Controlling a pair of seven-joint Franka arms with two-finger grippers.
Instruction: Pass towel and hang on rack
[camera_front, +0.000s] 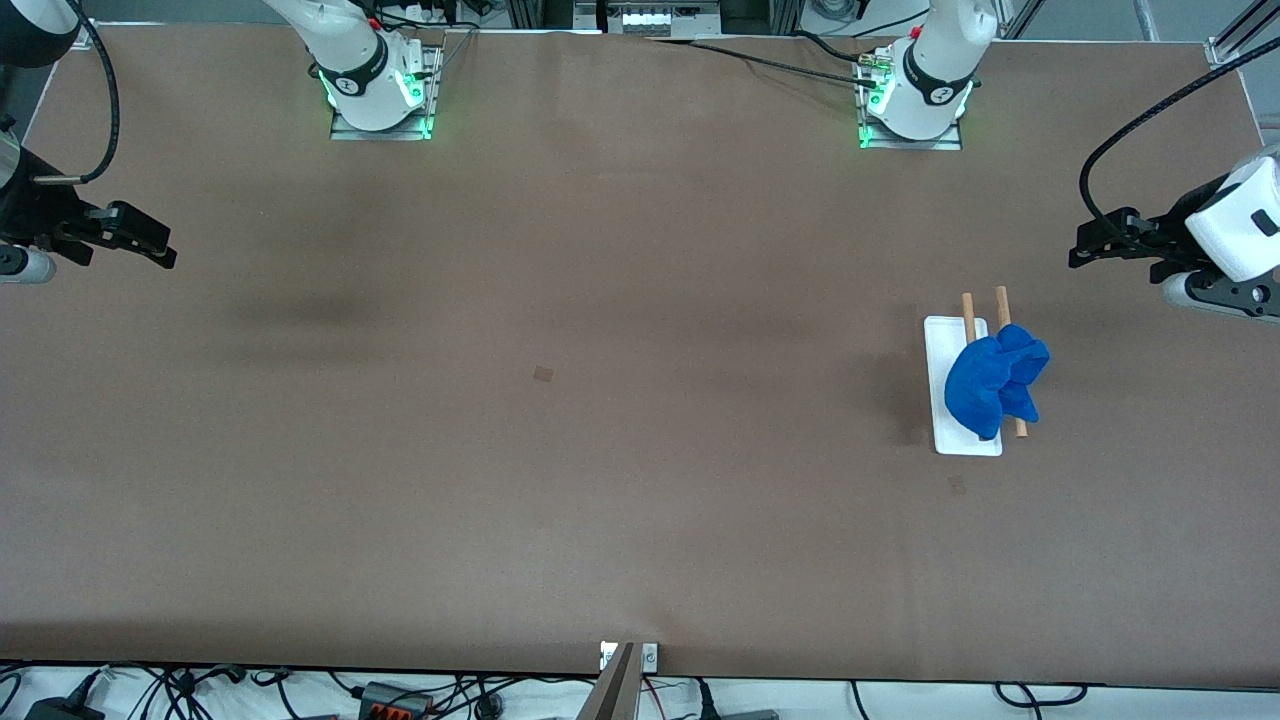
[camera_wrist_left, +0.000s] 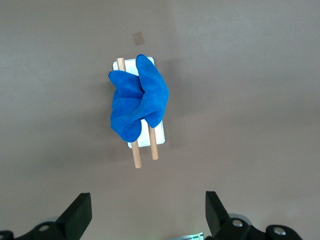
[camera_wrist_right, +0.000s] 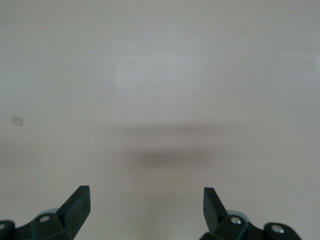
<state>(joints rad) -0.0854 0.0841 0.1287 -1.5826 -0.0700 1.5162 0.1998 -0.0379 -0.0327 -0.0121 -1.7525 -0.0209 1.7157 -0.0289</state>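
- The table (camera_front: 600, 450) is a wide brown surface, mostly bare, with both arms' bases along the edge farthest from the front camera.
- The left gripper (camera_front: 1085, 245) hangs in the air at the left arm's end of the table, fingers spread wide and holding nothing. Its wrist camera looks down on the rack, so it appears to be parked clear of the work.
- The right gripper (camera_front: 150, 245) hangs over the bare table at the right arm's end, also wide open and empty. This arm is waiting.
- The rack (camera_front: 962, 440) stands toward the left arm's end, its white base flat on the table and its two wooden rods lying parallel above it.
- The towel (camera_front: 990, 385) is bunched up and draped across both rods, covering their middle and leaving the rod ends bare. Judging by this, the hanging looks done, though the cloth sits crumpled, not spread.
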